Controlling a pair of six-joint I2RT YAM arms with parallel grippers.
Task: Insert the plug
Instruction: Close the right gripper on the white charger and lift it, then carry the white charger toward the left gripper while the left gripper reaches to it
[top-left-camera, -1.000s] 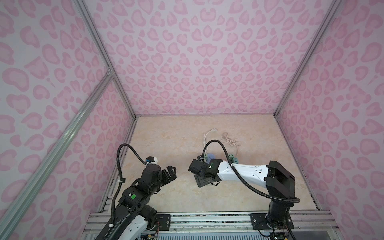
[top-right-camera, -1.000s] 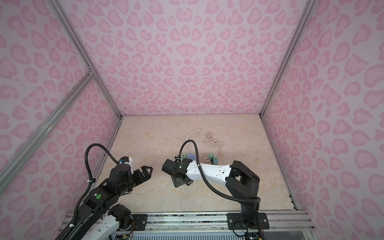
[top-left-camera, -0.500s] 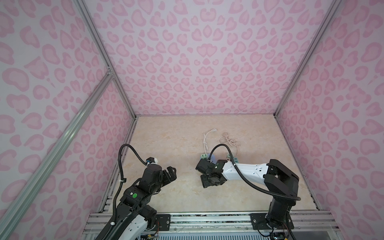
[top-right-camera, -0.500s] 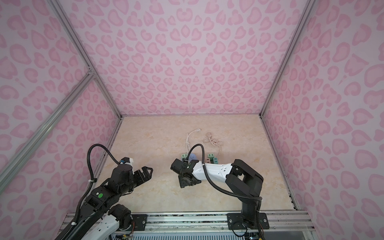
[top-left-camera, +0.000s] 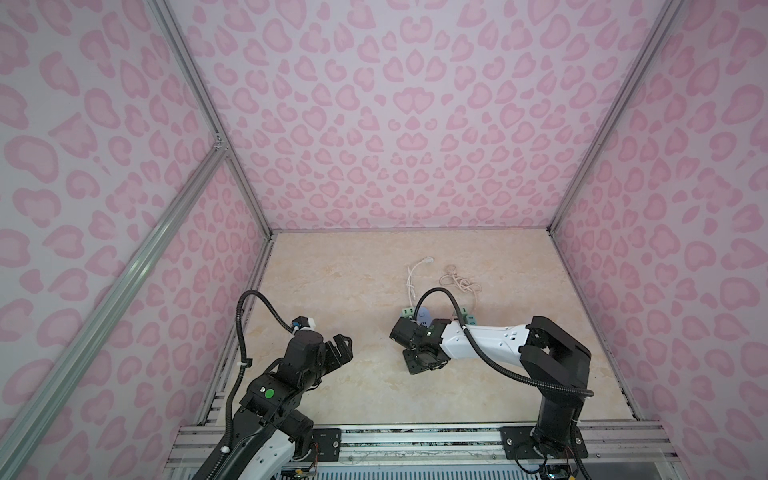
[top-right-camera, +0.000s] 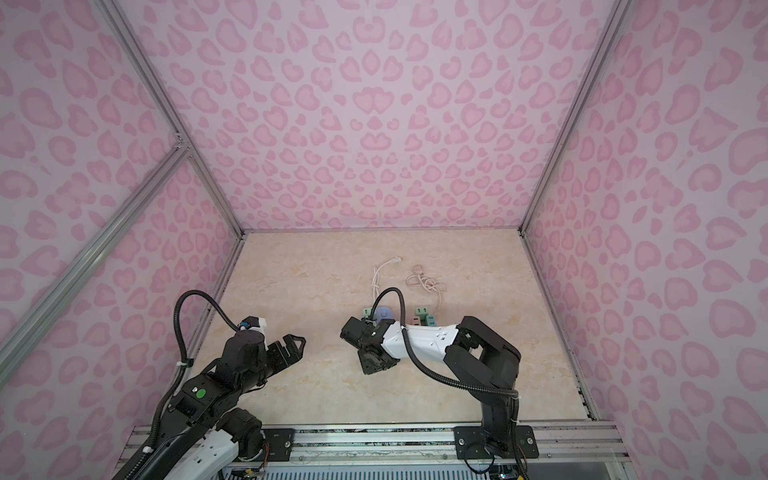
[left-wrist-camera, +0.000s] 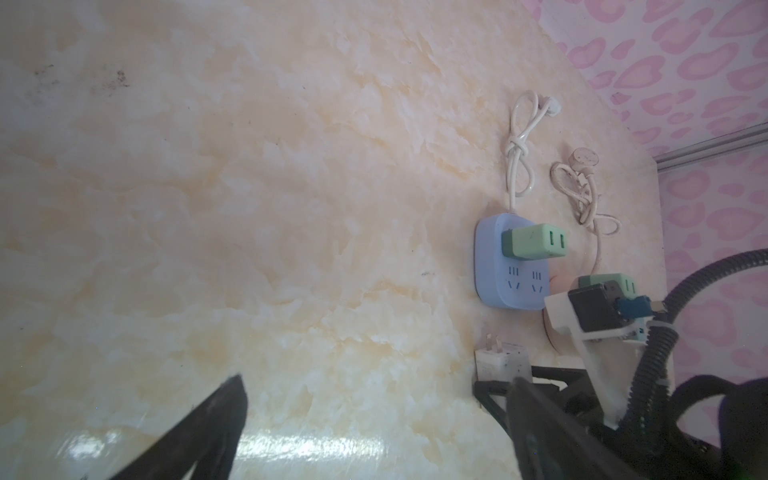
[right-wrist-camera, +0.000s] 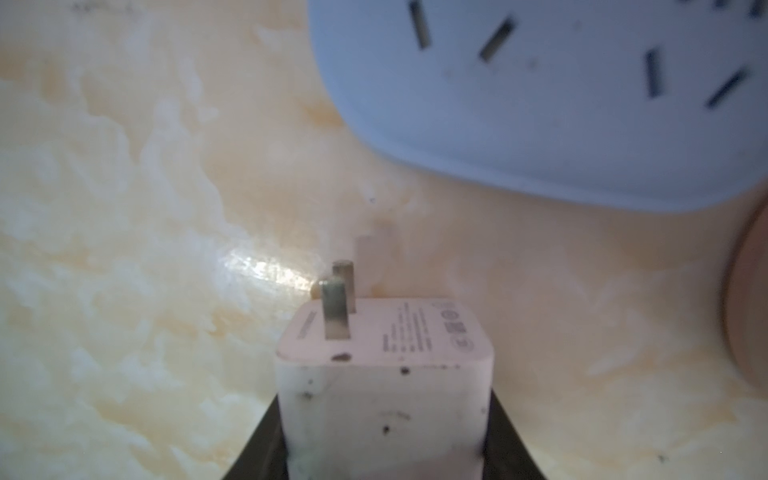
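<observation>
Grasp step: right gripper (right-wrist-camera: 382, 436) clamps the plug (right-wrist-camera: 384, 374) by its sides, just short of the strip (right-wrist-camera: 540, 104), not touching. Prongs point at the strip's edge, long axis roughly level. Next, I'd guess: lift, tip prongs down, align over a free socket. Left gripper (top-left-camera: 341, 348) gapes wide, well off the strip.

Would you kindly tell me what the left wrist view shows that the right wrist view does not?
Only the left wrist view: a green adapter seated in the blue power strip. Only the right wrist view: the printed label on the white plug, beside its prongs. Both: that strip, the plug and the marble table.
</observation>
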